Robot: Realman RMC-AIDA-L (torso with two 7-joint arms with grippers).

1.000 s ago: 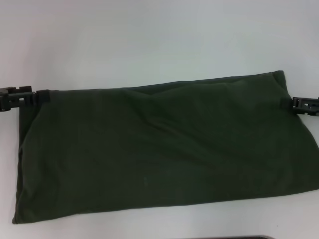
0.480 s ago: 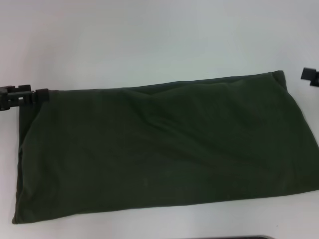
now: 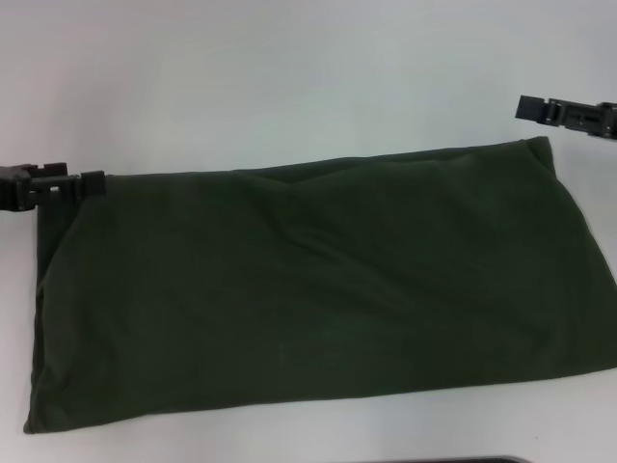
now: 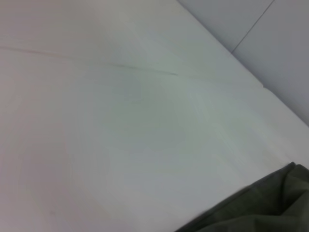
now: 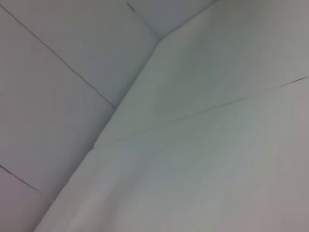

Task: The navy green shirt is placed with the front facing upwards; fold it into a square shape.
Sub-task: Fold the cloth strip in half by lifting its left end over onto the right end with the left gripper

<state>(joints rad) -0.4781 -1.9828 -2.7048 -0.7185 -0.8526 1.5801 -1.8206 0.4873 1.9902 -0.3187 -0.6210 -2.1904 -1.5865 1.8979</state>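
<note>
The left gripper (image 3: 94, 181) reaches in level at the far left corner of the navy green shirt (image 3: 318, 289), its tip touching or perhaps pinching the edge. The right gripper (image 3: 525, 106) hovers just beyond the shirt's far right corner, apart from it.

The shirt (image 3: 318, 289) lies flat on the white table (image 3: 289, 77), folded into a long, wide band with only plain dark olive-green cloth facing up; no letters or collar show. Its far edge runs slightly slanted across the table, higher toward the right, where the corner is rounded. The near-left corner comes to a point close to the table's near edge, and the right end reaches past the head view's border. Shallow wrinkles cross the middle. In the left wrist view one rumpled corner of the shirt (image 4: 260, 212) rests on the table (image 4: 120, 121).
</note>
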